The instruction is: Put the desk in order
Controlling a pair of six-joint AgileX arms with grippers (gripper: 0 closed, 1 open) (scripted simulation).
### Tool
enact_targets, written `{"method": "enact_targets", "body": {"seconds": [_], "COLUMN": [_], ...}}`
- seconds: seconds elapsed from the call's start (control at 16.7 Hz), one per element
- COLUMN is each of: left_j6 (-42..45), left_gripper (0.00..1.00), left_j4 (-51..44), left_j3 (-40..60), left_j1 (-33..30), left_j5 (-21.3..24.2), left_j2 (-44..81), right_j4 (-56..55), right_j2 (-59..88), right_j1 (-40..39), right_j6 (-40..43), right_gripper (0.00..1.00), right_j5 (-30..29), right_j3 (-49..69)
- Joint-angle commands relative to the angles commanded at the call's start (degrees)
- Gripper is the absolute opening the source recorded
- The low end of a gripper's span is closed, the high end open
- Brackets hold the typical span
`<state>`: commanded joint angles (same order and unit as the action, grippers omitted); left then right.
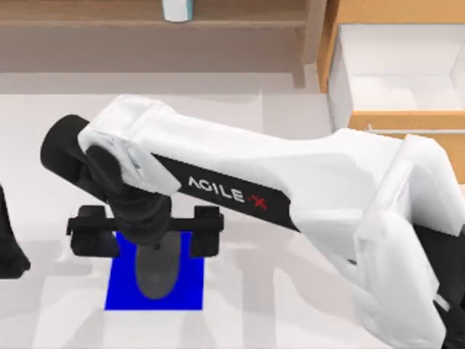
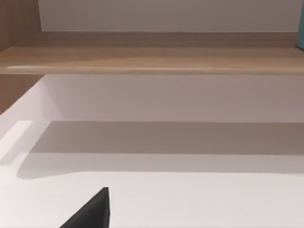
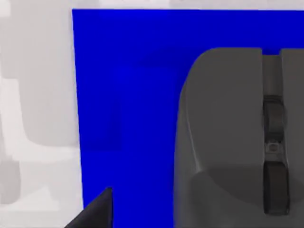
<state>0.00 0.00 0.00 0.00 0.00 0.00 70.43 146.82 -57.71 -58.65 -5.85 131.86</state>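
Lying lengthwise front-to-back on blue mat: grey mouse.

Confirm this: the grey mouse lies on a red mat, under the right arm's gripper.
Not quite: the mat is blue, not red, as the top view and right wrist view show. The grey mouse does lie on it, under the right gripper.

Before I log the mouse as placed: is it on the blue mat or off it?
On it. The grey mouse lies on the blue mat, blue showing around it, under the right gripper.
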Motion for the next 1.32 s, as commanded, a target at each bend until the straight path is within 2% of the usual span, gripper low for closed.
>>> {"method": "enact_targets", "body": {"seconds": [0.24, 0.54, 0.96, 1.32], "left_j6": [0.0, 0.0, 0.0, 0.0], "left_gripper": [1.00, 1.00, 1.00, 1.00], "left_j4": [0.0, 0.0, 0.0, 0.0], "left_j3": [0.0, 0.0, 0.0, 0.0], "left_j1": [0.0, 0.0, 0.0, 0.0], "left_j5": [0.0, 0.0, 0.0, 0.0], "left_j2": [0.0, 0.0, 0.0, 0.0], "right_j4": [-10.1, -35.6, -88.0, -128.0], "right_j2": [-5.5, -12.4, -19.1, -26.8], "right_j1": [0.3, 0.7, 4.1, 11.9], "right_j6": [7.3, 24.2, 58.7, 92.3], "right_gripper": [1.00, 1.00, 1.00, 1.00], "right_j5": [-1.1, -2.6, -5.3, -9.5], "right_j3": [-6.4, -23.2, -57.9, -87.3]}}
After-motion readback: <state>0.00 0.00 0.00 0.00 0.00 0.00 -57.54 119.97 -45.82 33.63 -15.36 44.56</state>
